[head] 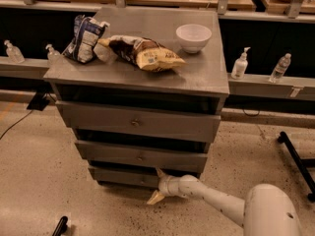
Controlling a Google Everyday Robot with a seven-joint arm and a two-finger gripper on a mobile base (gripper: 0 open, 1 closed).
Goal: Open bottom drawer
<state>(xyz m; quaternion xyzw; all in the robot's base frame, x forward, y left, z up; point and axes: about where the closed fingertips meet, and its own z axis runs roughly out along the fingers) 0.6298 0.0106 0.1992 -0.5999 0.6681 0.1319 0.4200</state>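
Down by the floor, the bottom drawer (120, 177) sits lowest of 3 grey drawers. Right at its front, near the middle, the gripper (157, 185) is spread wide.

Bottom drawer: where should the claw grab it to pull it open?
Best at the middle of its front, coming straight in from the front: the bottom drawer is a flat grey face that slides outward, and the middle drawer carries its knob there. The claw sits there, low near the floor, open.
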